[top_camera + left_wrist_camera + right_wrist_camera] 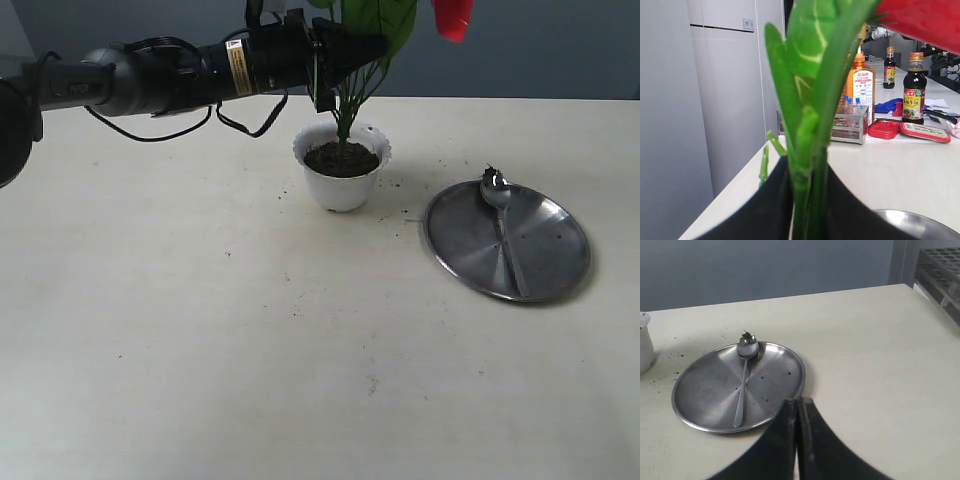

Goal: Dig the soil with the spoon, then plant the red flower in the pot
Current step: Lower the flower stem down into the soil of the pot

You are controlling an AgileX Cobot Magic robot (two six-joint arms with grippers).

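Observation:
The white pot [341, 180] with a wavy rim stands at mid-table, filled with dark soil [341, 159]. The red flower [452, 17] stands upright with its green stems [346, 118] down in the soil. My left gripper [347, 50] is shut on those stems [810, 190] above the pot, leaves [812, 60] filling its view. The silver spoon [503, 222] lies on the steel plate [545, 262] to the pot's right, soil crumbs on its bowl [747, 346]. My right gripper [798, 403] is shut and empty, held well above the table; it is outside the exterior view.
Soil crumbs are scattered on the table around the pot and plate. Behind, in the left wrist view, sauce bottles [914, 87], a red tin [883, 129] and a clear rack [848, 120] sit on another table. A test-tube rack [941, 275] stands at the table's edge in the right wrist view.

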